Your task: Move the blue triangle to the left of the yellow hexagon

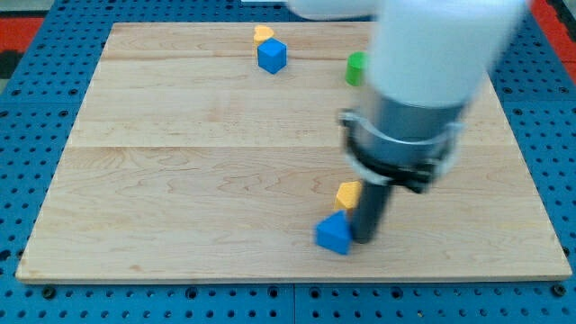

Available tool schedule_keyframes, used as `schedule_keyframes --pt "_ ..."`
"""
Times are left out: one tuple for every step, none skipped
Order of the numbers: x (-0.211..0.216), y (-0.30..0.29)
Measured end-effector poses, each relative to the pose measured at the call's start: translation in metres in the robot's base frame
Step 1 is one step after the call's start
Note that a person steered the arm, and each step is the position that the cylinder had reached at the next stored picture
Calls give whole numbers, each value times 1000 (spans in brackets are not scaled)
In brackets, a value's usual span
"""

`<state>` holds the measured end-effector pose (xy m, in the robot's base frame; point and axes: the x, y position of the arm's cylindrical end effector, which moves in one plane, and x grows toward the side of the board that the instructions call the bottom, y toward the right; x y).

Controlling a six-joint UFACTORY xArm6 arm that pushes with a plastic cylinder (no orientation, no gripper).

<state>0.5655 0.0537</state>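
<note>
Blue triangle point(334, 234) touching my tip point(364, 239), yellow hexagon point(348, 193) just behind

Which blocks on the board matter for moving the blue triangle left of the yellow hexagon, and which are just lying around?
Job in hand:
blue triangle, near the view's bottom
yellow hexagon, just above it
my tip, at the triangle's right side

Lying about:
blue block, near the view's top
yellow block, behind it
green block
</note>
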Motion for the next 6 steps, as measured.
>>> schedule_keyframes --pt "15 -31" --pt "29 -26" --pt "29 -51" --pt "-6 -104" --pt "-20 -179" --pt "-56 -157"
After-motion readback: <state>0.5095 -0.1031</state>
